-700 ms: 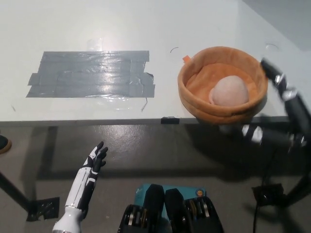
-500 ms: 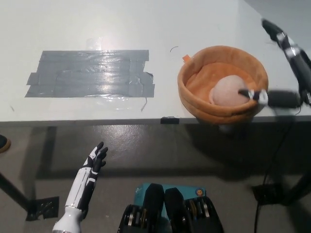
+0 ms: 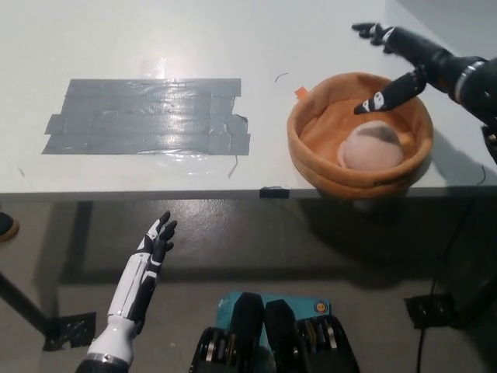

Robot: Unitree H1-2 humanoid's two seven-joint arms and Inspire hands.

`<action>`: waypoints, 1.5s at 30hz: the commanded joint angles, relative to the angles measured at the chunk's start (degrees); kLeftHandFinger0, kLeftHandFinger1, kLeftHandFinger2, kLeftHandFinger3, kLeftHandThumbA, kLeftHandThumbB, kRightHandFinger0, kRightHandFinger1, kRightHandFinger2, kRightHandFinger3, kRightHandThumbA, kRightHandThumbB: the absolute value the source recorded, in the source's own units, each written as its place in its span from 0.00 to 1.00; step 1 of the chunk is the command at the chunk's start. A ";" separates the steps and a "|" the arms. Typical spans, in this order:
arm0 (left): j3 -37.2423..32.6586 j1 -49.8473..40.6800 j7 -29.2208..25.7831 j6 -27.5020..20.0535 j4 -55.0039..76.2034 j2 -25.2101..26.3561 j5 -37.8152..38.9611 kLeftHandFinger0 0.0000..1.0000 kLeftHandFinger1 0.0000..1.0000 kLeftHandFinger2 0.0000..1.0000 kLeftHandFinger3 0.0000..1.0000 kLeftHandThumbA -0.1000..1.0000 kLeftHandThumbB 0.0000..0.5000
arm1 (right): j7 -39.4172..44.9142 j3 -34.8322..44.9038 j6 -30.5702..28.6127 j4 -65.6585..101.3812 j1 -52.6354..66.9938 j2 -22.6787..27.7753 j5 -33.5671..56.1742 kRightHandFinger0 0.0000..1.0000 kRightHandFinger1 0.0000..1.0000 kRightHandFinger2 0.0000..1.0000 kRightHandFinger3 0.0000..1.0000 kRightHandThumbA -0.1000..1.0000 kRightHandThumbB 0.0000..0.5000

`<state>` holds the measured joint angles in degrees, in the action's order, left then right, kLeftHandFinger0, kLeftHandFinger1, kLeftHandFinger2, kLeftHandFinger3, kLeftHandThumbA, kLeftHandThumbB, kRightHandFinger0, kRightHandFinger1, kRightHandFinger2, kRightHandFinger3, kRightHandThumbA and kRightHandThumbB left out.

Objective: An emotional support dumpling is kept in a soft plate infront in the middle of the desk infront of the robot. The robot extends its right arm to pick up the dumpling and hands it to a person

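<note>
- the dumpling (image 3: 372, 145), pale pink and round, lies inside the soft orange plate (image 3: 311, 132), toward the side nearest the robot.
- the plate sits on the white desk (image 3: 155, 39) near its front edge, right of the middle, with a small orange tag at its far left rim.
- the black right hand (image 3: 404, 58) is over the plate's far right rim, fingers spread and holding nothing; one finger hovers well above the plate, clear of the dumpling.
- another finger points away across the desk beyond the plate.
- the white left hand (image 3: 151, 252) rests below the desk edge at lower left, fingers apart and empty.
- a patch of grey tape (image 3: 147, 116) is stuck on the desk, well apart from the plate to its left.
</note>
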<state>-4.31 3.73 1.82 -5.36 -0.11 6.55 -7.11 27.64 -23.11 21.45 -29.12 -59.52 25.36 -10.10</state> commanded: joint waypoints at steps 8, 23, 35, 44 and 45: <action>-0.52 1.46 0.95 -1.48 1.88 1.08 -0.63 1.00 1.00 1.00 1.00 1.00 0.23 | 9.97 -6.40 2.06 -11.17 -7.64 -1.17 -3.87 1.00 1.00 1.00 1.00 1.00 0.84; -0.23 2.23 1.12 -1.28 1.79 1.34 -0.64 1.00 1.00 1.00 1.00 1.00 0.26 | 14.83 -11.63 3.94 -7.72 -8.38 0.52 -10.33 1.00 1.00 1.00 1.00 1.00 0.86; -0.04 2.79 1.33 -1.50 1.32 1.27 -0.20 1.00 1.00 1.00 1.00 1.00 0.24 | 17.05 -11.31 4.23 -5.99 -8.40 0.48 -11.91 1.00 1.00 1.00 1.00 1.00 0.83; 0.04 3.24 1.42 -0.89 1.82 1.43 -0.59 1.00 1.00 1.00 1.00 1.00 0.25 | 19.16 -14.55 0.80 -6.59 -8.85 1.13 -15.83 1.00 1.00 1.00 1.00 1.00 0.86; 0.07 3.28 1.40 -1.04 1.69 1.39 -0.53 1.00 1.00 1.00 1.00 1.00 0.25 | 19.59 -15.51 0.60 -6.99 -9.05 1.13 -16.86 1.00 1.00 1.00 1.00 1.00 0.85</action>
<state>-4.57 5.73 2.90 -5.34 0.00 7.25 -7.52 44.75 -37.06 24.21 -36.85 -63.59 24.42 -22.92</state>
